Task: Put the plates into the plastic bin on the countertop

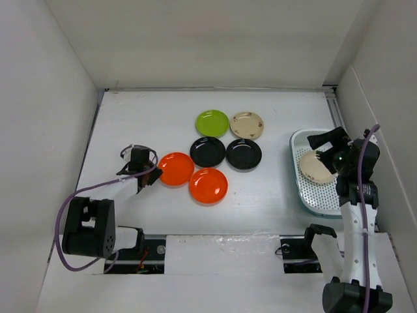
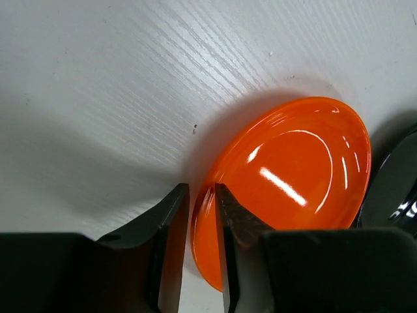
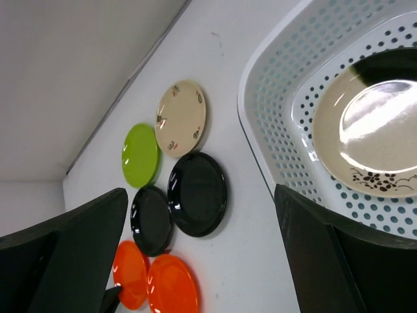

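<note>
My left gripper (image 1: 155,175) is closing on the left rim of an orange plate (image 1: 176,168); in the left wrist view its jaws (image 2: 202,205) stand either side of that rim of the orange plate (image 2: 293,169). A second orange plate (image 1: 208,185), two black plates (image 1: 207,151) (image 1: 244,154), a lime green plate (image 1: 212,122) and a beige plate (image 1: 247,124) lie on the white countertop (image 1: 143,124). The plastic bin (image 1: 311,202) stands at the right with a beige plate (image 1: 314,167) inside. My right gripper (image 1: 329,151) hangs open and empty above the bin (image 3: 273,130).
White walls bound the countertop on the left, back and right. The bin sits close to the right wall. The right wrist view shows the beige plate (image 3: 371,137) in the bin and the six plates on the countertop, black plate (image 3: 197,193) nearest the bin.
</note>
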You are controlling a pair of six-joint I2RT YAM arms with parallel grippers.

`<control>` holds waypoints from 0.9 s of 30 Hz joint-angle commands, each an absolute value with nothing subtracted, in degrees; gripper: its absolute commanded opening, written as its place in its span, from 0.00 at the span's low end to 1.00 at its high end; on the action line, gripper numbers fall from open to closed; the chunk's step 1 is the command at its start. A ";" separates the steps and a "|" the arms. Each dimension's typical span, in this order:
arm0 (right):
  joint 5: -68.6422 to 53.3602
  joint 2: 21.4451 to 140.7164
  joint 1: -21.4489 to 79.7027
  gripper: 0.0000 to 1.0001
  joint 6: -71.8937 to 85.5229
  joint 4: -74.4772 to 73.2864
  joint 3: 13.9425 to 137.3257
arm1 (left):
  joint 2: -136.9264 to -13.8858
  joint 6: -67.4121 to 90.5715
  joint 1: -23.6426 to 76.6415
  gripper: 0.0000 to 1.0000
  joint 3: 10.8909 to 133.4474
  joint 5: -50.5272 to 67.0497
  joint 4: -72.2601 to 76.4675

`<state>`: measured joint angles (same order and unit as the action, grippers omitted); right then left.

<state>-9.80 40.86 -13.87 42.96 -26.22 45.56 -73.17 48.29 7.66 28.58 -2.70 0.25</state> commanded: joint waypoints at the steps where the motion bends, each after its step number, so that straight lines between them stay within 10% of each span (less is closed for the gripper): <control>1: -15.81 40.52 -14.15 1.00 40.61 -25.22 48.60 | -74.79 47.99 7.47 0.20 28.65 -3.16 -1.32; 18: -31.44 42.88 -11.79 0.99 39.46 -16.63 47.73 | -60.43 50.19 7.47 0.00 31.63 -8.35 -10.98; 27: -28.67 57.46 18.78 0.98 35.95 -5.47 53.42 | -55.27 38.67 7.47 0.00 43.06 17.73 -4.75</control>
<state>-30.76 54.06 11.44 38.35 -13.15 49.10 -53.52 43.72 7.40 38.44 5.17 -8.73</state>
